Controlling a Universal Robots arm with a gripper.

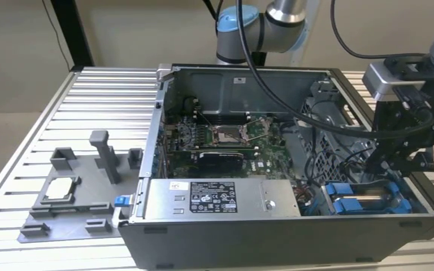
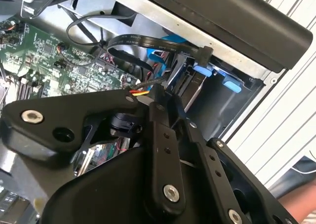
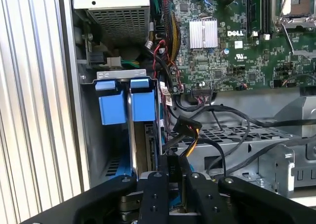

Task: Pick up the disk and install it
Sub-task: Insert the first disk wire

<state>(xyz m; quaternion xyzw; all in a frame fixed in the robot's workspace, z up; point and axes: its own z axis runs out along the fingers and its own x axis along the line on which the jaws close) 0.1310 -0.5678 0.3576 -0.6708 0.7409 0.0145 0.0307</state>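
Two black fingers (image 3: 159, 189) of the gripper (image 3: 174, 160) stand nearly together in the first wrist view, with nothing visible between them, near the drive bay's blue tabs (image 3: 143, 105). Black cables (image 3: 217, 135) run just beside them. In the exterior view the disk (image 1: 364, 199), silver between blue carrier sides, sits in that bay inside the open computer case (image 1: 277, 237), on the exterior view's right.

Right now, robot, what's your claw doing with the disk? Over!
Claw at the drive bay. Disk sitting in bay, blue carrier around it. Cables close beside claw.
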